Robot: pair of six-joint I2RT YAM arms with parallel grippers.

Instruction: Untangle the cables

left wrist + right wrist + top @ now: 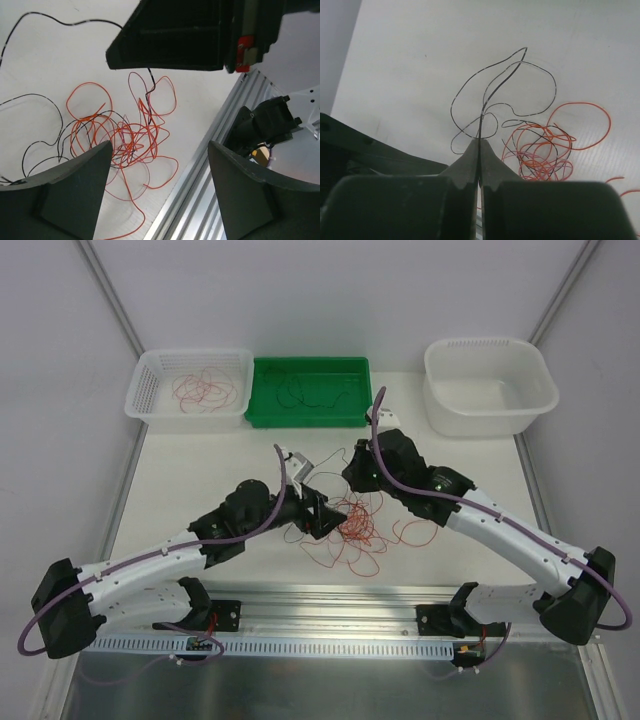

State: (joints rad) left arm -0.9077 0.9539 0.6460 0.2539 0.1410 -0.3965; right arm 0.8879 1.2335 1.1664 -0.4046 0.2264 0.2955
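A tangle of orange-red, pinkish and black cables (355, 525) lies on the white table between my arms. In the left wrist view the tangle (120, 135) sits just ahead of my left finger. My left gripper (326, 520) is open and empty beside the tangle's left edge, with its jaws wide apart (160, 167). My right gripper (352, 483) hangs above the tangle's far side. It is shut (480, 143) on a thin black cable (505, 85) that loops away over the table. The black cable (150, 87) also shows in the left wrist view, hanging from the right gripper into the tangle.
A white basket (150, 390) at the back left holds red wires. A green tray (310, 415) beside it holds dark wires. A white tub (490, 390) stands at the back right. An aluminium rail (330, 600) runs along the table's near edge.
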